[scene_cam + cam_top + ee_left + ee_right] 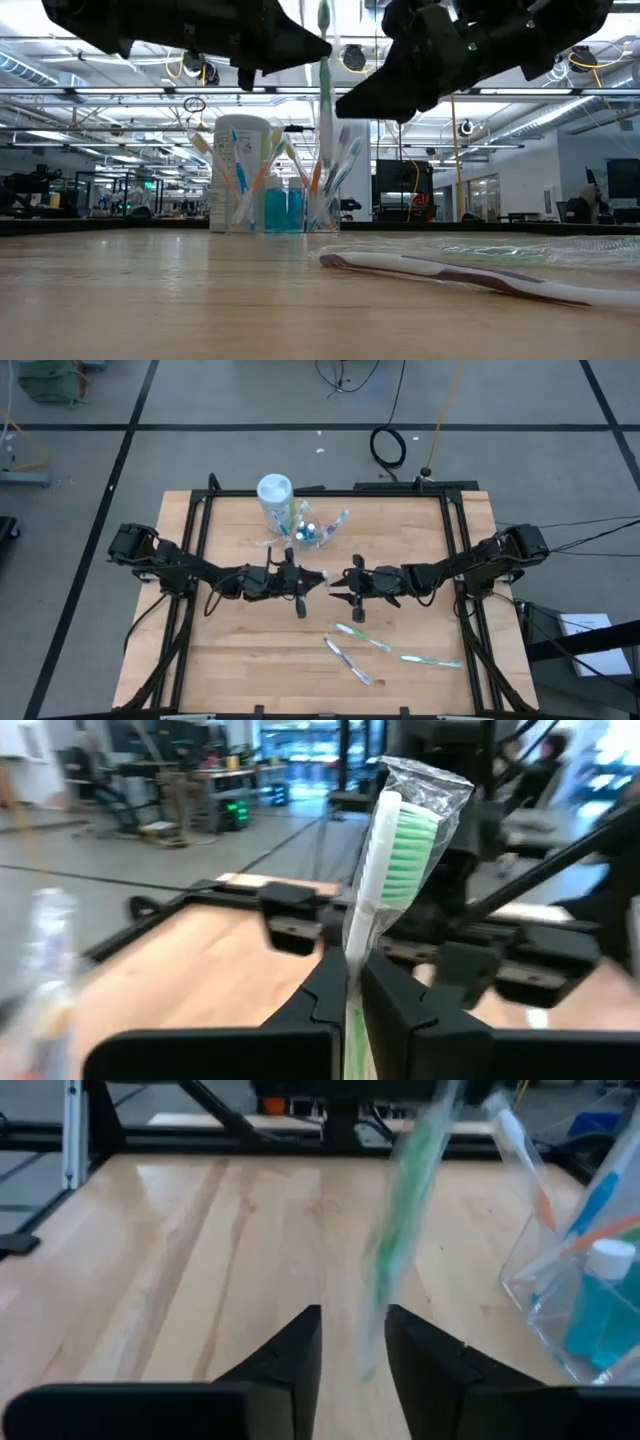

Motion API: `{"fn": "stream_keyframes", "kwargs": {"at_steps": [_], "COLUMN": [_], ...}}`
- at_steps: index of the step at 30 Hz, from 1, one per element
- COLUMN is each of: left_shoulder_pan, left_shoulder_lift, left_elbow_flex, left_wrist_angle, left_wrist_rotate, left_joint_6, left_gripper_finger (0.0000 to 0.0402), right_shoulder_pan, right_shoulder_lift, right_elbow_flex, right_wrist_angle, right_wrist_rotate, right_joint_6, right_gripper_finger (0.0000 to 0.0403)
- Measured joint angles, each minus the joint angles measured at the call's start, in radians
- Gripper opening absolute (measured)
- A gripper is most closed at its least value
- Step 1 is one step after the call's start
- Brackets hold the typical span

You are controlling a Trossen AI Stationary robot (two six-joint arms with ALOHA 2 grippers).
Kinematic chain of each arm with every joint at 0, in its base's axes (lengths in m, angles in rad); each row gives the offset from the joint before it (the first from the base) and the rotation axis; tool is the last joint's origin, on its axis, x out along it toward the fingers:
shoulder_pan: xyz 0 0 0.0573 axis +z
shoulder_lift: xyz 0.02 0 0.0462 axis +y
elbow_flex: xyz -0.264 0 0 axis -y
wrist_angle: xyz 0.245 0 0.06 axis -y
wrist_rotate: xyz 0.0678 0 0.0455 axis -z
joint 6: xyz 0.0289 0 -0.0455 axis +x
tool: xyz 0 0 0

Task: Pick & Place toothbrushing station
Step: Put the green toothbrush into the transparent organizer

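We see a slim green-bristled toothbrush [392, 850] in crinkly clear wrap, pinched by the left gripper [352, 990] above the wooden table [240, 660]; right gripper [352, 1342] fingers stand slightly apart just short of it, near the clear holder [310, 530].

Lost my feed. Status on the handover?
Left tool shut on green toothbrush, mid-table. Right tool part open just short of it. Holder behind, nothing blocking.
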Motion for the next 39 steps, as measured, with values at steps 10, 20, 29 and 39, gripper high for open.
{"fn": "stream_keyframes", "kwargs": {"at_steps": [10, 20, 29, 39], "left_shoulder_pan": [-0.046, 0.106, 0.192, 0.178], "left_shoulder_lift": [-0.176, -0.116, 0.0, 0.061], "left_elbow_flex": [0.0, -0.001, -0.001, -0.001], "left_wrist_angle": [-0.211, -0.218, -0.197, -0.275], "left_wrist_rotate": [-0.497, -0.683, -0.688, -0.7], "left_joint_6": [0.06, 0.024, -0.067, -0.201], "left_gripper_finger": [0.001, 0.0005, 0.0004, 0.0016], "right_shoulder_pan": [0.001, 0.001, 0.001, 0.001], "right_shoulder_lift": [0.0, 0.0, 0.0, 0.0], "right_elbow_flex": [0.0, 0.0, 0.0, 0.0], "right_wrist_angle": [-0.115, -0.07, -0.044, -0.061], "right_wrist_rotate": [-0.014, -0.014, -0.014, -0.014], "right_joint_6": [0.026, 0.025, 0.022, 0.028], "right_gripper_finger": [0.0113, 0.0112, 0.0112, 0.0112]}}
